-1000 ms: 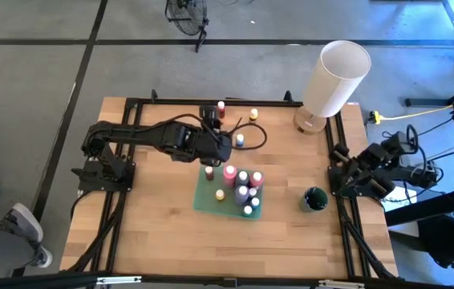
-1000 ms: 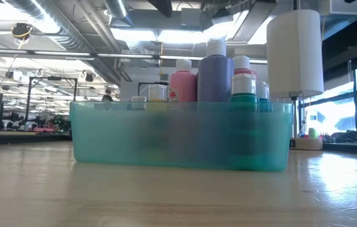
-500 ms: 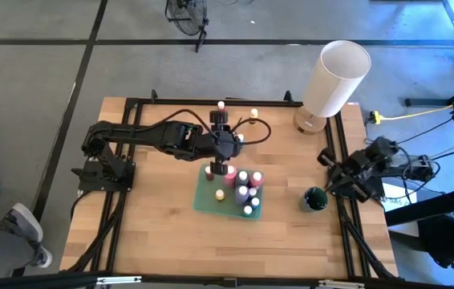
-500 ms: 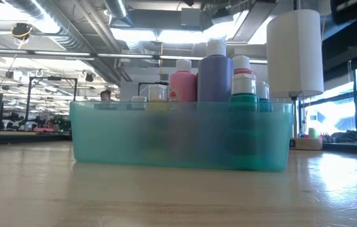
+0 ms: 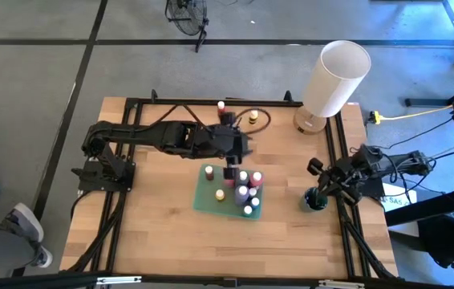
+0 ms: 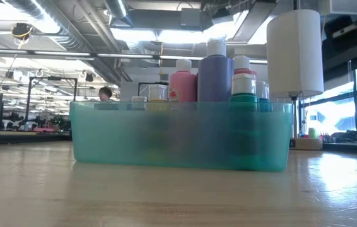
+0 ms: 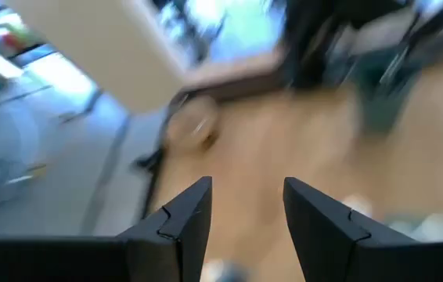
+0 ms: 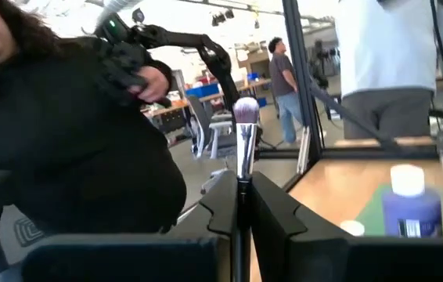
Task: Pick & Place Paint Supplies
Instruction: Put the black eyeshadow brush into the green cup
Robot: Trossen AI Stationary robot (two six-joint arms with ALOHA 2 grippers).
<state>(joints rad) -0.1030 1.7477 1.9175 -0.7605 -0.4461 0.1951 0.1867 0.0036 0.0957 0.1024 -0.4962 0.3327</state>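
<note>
Pinching a thin brush (image 8: 245,133) by its handle beside the dark cup (image 5: 314,199), right of the green tray (image 5: 204,197), the right gripper (image 5: 321,175) carries something light and tippy, while the left gripper (image 5: 232,160) hovers half-spread over the tray's bottles (image 5: 243,189).

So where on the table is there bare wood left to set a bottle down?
Bare wood lies along the near edge below the green tray, and on the left between the tray and the left arm's base. The tray is crowded with paint bottles. The left gripper hangs over its far edge. The right gripper, shut on a brush, is near the dark cup.
</note>
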